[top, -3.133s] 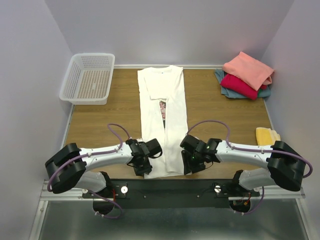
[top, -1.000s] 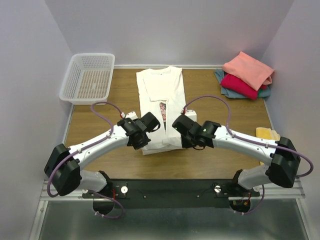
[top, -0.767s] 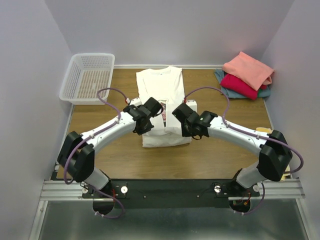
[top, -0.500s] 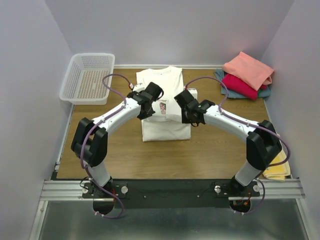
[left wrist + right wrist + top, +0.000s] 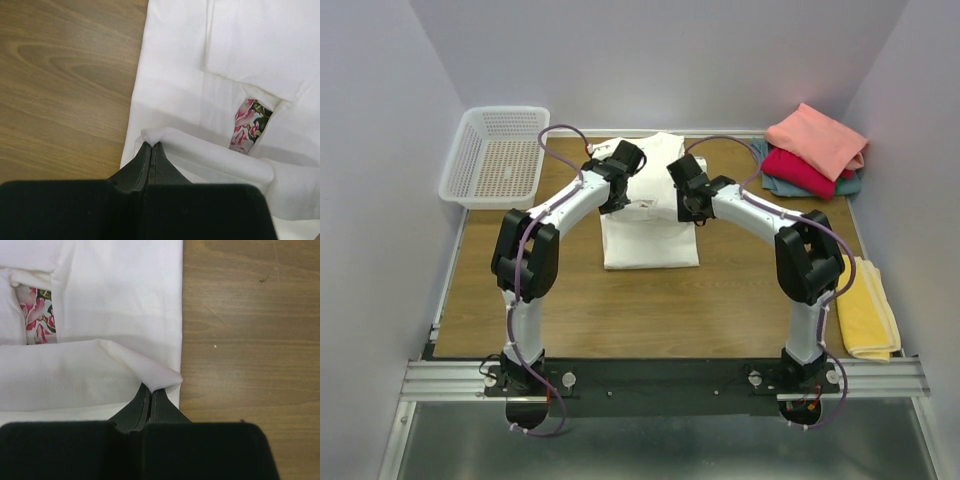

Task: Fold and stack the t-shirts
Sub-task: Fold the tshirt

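Though half folded, gripped at both corners.
Clenched on white t-shirt hem by left gripper and right gripper; raised fold near floral print, above wooden table.

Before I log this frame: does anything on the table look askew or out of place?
At the far right, the salmon-pink shirt lies skewed over the crimson shirt and the grey-blue shirt. The yellow cloth seems to overhang the table's right edge.

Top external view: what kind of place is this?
Probably a robot test cell for laundry folding: plain walls close in a wooden table, two arms stand on a metal rail, and a white t-shirt lies near folded t-shirts.
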Action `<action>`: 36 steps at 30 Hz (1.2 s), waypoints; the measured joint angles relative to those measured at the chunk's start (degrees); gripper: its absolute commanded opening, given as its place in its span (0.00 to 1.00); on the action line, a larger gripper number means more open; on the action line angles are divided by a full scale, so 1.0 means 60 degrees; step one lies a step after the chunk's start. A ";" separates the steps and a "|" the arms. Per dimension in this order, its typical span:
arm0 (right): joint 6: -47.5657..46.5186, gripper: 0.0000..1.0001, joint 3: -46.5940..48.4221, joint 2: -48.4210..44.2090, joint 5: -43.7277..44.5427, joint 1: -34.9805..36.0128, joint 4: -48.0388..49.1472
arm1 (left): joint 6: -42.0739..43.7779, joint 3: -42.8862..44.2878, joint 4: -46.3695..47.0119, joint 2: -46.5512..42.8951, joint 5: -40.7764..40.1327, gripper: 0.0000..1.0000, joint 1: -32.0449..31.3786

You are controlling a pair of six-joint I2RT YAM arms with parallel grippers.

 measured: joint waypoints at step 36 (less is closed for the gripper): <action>-0.0678 0.67 0.3577 0.2532 -0.1242 -0.1665 -0.0233 | 0.2382 0.3326 0.1665 0.2302 0.1253 0.16 0.1698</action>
